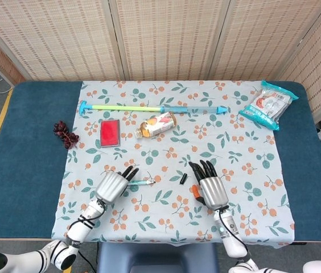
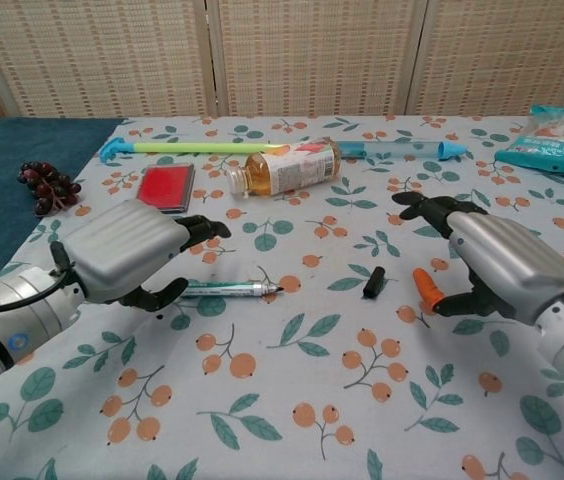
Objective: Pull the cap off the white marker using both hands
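The white marker [image 2: 230, 290] lies flat on the flowered cloth with its dark tip bare and pointing right; it also shows in the head view as marker [image 1: 143, 182]. Its black cap [image 2: 373, 282] lies apart on the cloth to the right, seen from the head camera as cap [image 1: 184, 178]. My left hand [image 2: 127, 260] rests just left of the marker's rear end, fingers spread and holding nothing. Just right of the cap my right hand [image 2: 497, 265] has its fingers spread and holds nothing. From above, left hand [image 1: 114, 185] and right hand [image 1: 212, 187] flank both pieces.
A bottle [image 2: 287, 167] lies on its side behind the hands, with a red box [image 2: 165, 186] to its left and a long green-and-blue stick [image 2: 262, 148] behind. Dark grapes [image 2: 44, 185] sit at far left, a snack bag [image 2: 562, 155] at far right.
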